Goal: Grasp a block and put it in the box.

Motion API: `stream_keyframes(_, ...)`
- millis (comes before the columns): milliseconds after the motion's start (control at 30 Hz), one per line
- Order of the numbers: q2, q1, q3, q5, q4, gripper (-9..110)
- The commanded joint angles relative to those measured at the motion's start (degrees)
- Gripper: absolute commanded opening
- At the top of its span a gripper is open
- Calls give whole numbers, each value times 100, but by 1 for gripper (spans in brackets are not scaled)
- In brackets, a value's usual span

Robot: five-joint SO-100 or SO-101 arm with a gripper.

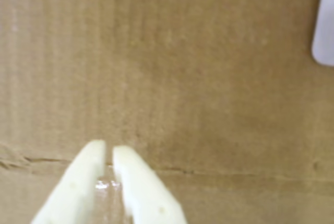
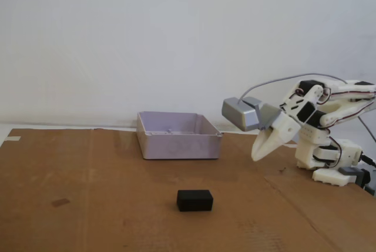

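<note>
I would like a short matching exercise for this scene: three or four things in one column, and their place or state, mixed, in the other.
Things:
1. block
2. box
3. gripper
4. cardboard sheet

Place or state:
A. shut and empty, above the cardboard
B. lies in front of the box, near the fixed camera
C. empty, near the wall
D. covers the table

Pairs: 1-B, 2-C, 3-A, 4-D

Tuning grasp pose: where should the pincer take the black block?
Across its short width, coming straight down from above. The block lies flat on the cardboard with clear space all round, long side facing the fixed camera. The pincer looks shut, so open first.
</note>
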Motion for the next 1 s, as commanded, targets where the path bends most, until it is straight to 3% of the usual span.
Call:
stream_keyframes(0,-220,-97,-958,35,-360,0)
stream_keyframes(433,-1626,-510,-2180,26,-756,0)
stream_keyframes(967,-2109,-677,-2830,26,-756,0)
